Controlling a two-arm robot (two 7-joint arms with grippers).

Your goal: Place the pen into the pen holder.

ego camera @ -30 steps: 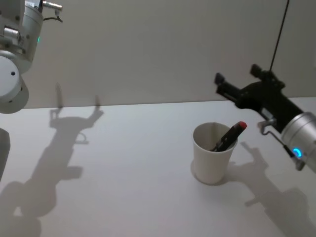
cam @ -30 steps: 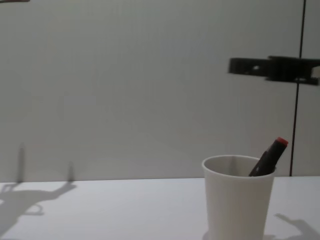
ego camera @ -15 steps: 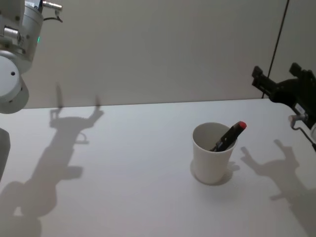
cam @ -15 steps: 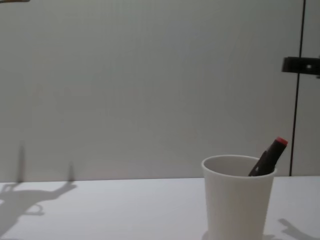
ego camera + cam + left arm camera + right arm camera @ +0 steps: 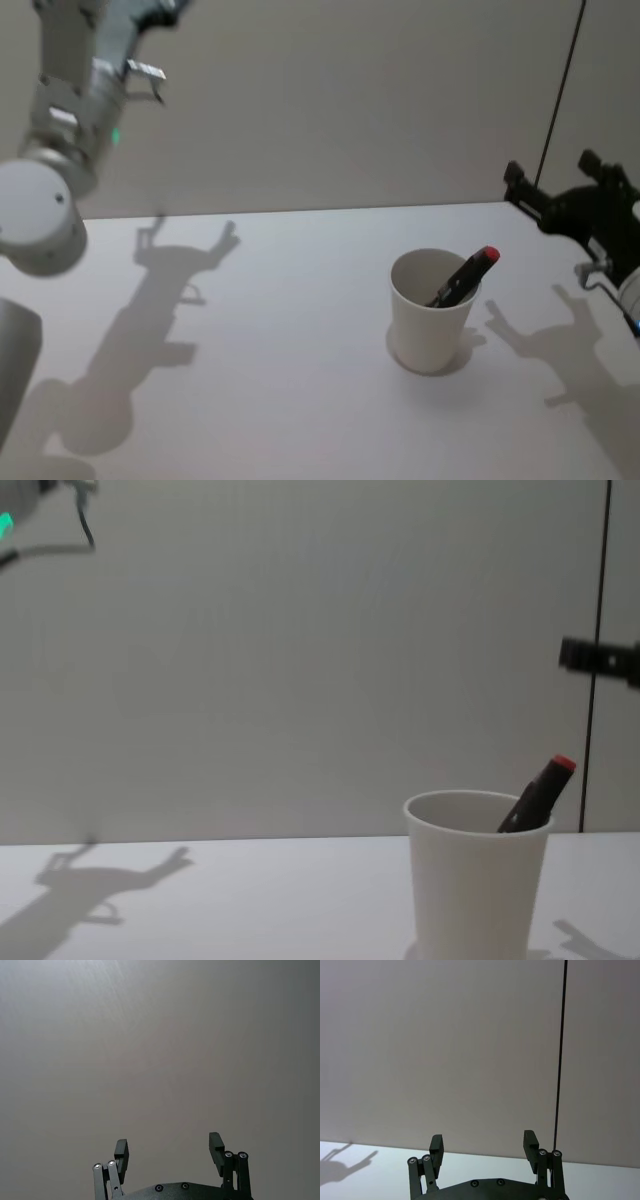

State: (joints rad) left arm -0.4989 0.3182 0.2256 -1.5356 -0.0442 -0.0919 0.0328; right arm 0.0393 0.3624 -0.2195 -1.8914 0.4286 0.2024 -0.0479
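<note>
Pen (image 5: 466, 276) stands tilted inside pen holder (image 5: 431, 320), right of counter's (image 5: 280, 330) middle. Task looks done. Right hand (image 5: 558, 190) spread, empty, beside holder; left hand (image 5: 169, 1150) spread, raised.

Both pincers (image 5: 169, 1152) (image 5: 482, 1146) open, raised.

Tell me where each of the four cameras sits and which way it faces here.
Head view: high up, looking down at the table, the pen holder and the pen; both arms show, the right gripper open.
Chest view: low, looking across the table at the pen holder; a right fingertip at the right edge.
Left wrist view: faces a bare wall; the left gripper open.
Right wrist view: faces the wall and the table's far edge; own open fingers.
Head and chest views share holder and pen.
</note>
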